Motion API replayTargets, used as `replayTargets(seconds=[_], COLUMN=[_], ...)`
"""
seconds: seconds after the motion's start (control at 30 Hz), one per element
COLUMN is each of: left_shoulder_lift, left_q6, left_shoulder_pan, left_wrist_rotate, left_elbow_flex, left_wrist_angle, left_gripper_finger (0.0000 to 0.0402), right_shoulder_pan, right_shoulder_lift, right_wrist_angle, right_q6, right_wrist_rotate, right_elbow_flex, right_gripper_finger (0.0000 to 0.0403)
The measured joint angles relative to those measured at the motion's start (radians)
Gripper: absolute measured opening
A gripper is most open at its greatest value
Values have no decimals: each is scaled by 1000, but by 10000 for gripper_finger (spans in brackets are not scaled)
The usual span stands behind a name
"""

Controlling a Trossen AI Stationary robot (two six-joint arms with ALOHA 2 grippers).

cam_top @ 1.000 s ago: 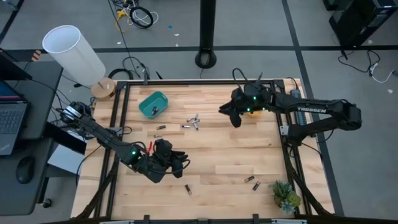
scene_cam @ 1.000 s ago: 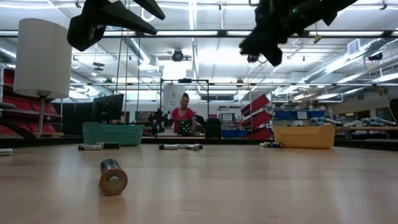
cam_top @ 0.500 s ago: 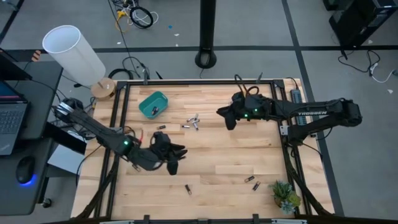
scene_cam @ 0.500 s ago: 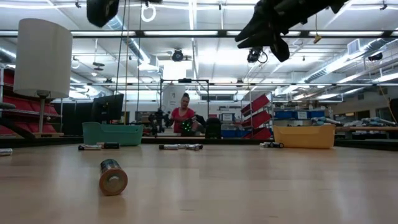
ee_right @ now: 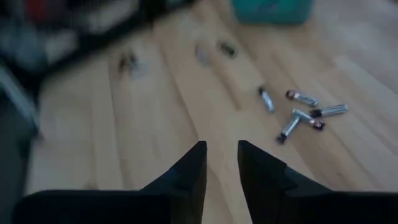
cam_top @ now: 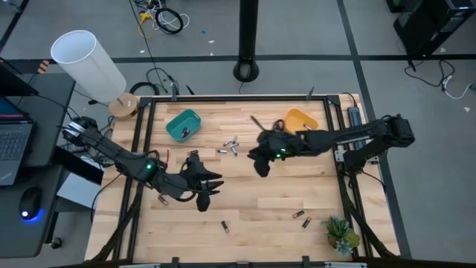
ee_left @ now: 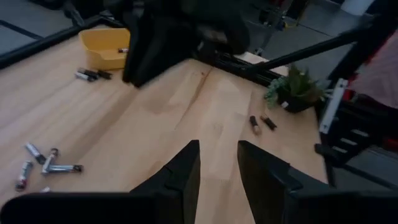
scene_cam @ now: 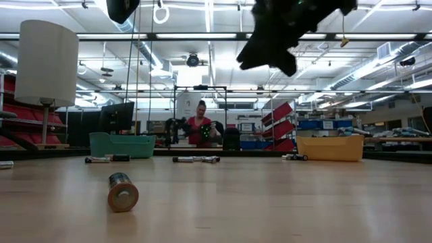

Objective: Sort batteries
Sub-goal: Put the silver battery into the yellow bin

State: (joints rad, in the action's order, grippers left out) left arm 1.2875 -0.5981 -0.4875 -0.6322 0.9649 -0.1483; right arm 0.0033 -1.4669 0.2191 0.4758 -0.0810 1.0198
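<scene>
Small silvery and dark batteries lie loose on the wooden table: a cluster [cam_top: 230,145] [ee_right: 301,112] near the middle, one [cam_top: 192,152] to its left, one [cam_top: 223,225] near the near edge, and two [cam_top: 303,218] [ee_left: 258,122] by the plant. The teal bin [cam_top: 184,124] stands at the far left and the orange bin [cam_top: 300,119] at the far right. My left gripper [cam_top: 204,186] [ee_left: 217,162] hovers over bare wood left of centre, open and empty. My right gripper [cam_top: 260,160] [ee_right: 221,155] hangs open and empty above the table's middle, just right of the cluster.
A white lamp [cam_top: 85,59] stands off the table's far left corner. A small potted plant [cam_top: 341,232] sits at the near right corner. A thick battery [scene_cam: 123,192] lies close to the low camera. A black frame [cam_top: 223,97] rims the table. A person [scene_cam: 200,125] stands far behind.
My right gripper has swung away from above the orange bin, toward the table's left and near side, and now hangs over the middle by the battery cluster. My left gripper has risen, leaving most of the low view. No battery has moved.
</scene>
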Motion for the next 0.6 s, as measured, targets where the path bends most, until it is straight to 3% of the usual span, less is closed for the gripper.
replayTargets(seconds=[0.17,0.37,0.6], left_shoulder_lift=[47,132,165], left_q6=[-67,-213,-505], left_shoulder_pan=[79,176,204], left_wrist_rotate=[0,-42,-127], left_elbow_flex=[-11,-48,-68], left_wrist_angle=[-2,-11,-10], left_gripper_finger=[119,119,119], right_shoulder_pan=[-119,-235,-281], right_shoulder_lift=[-103,-207,-348], right_wrist_angle=[171,148,-35], right_q6=[-293,-576,-633], right_wrist_rotate=[116,256,348], right_elbow_flex=[104,129,127], right_gripper_finger=[144,195,196])
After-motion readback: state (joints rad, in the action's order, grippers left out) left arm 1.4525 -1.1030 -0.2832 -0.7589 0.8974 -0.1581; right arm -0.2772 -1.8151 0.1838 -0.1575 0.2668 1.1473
